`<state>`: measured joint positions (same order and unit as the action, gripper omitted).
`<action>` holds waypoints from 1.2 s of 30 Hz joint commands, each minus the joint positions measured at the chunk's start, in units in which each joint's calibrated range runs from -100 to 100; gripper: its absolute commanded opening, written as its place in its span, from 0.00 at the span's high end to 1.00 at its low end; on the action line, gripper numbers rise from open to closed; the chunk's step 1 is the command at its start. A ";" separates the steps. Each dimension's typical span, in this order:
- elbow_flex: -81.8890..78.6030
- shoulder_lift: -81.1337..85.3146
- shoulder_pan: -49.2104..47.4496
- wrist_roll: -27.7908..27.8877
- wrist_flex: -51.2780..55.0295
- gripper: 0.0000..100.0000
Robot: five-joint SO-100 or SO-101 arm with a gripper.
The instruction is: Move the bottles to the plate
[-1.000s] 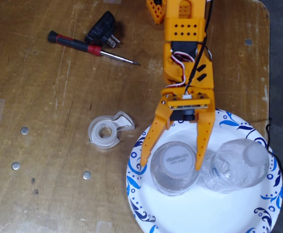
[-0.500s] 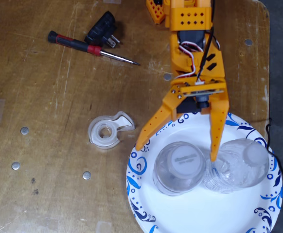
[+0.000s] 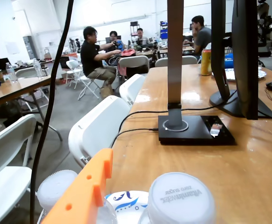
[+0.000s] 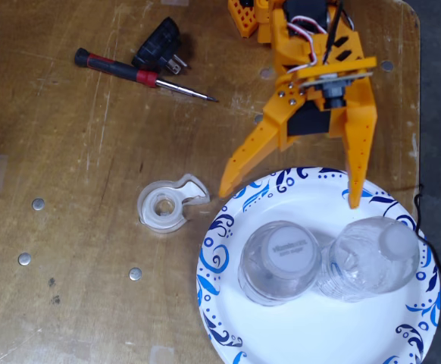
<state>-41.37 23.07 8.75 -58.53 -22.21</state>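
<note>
Both bottles stand upright on the white plate [image 4: 311, 330] with the blue swirl rim. The bottle with the wide white printed cap [image 4: 279, 262] is left of the crinkled label-free bottle [image 4: 372, 258], and they touch. My orange gripper [image 4: 290, 196] is open wide and empty, its fingertips over the plate's upper rim, apart from both bottles. In the wrist view one orange finger [image 3: 87, 191] shows low down, with the printed cap [image 3: 180, 198] to its right, the crinkled bottle's cap [image 3: 56, 185] to its left, and a bit of plate [image 3: 126, 203] between.
A clear tape dispenser [image 4: 167, 205] lies just left of the plate. A red-handled screwdriver [image 4: 141, 76] and a black plug adapter [image 4: 160, 47] lie at the upper left. The wrist view shows monitor stands [image 3: 175, 123], white chairs and seated people beyond.
</note>
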 commanded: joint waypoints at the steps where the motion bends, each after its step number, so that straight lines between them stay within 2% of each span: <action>1: -0.71 5.68 1.22 0.00 3.07 0.65; 10: -9.53 16.22 5.64 0.05 5.94 0.99; 17: -17.28 26.59 6.29 0.16 5.94 0.99; 26: -31.07 41.94 12.97 0.31 5.94 0.99; 30: -36.74 48.09 13.51 3.55 6.02 0.99; 36: -45.75 53.91 13.94 3.86 6.02 0.99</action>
<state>-85.34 74.66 22.33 -54.94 -16.34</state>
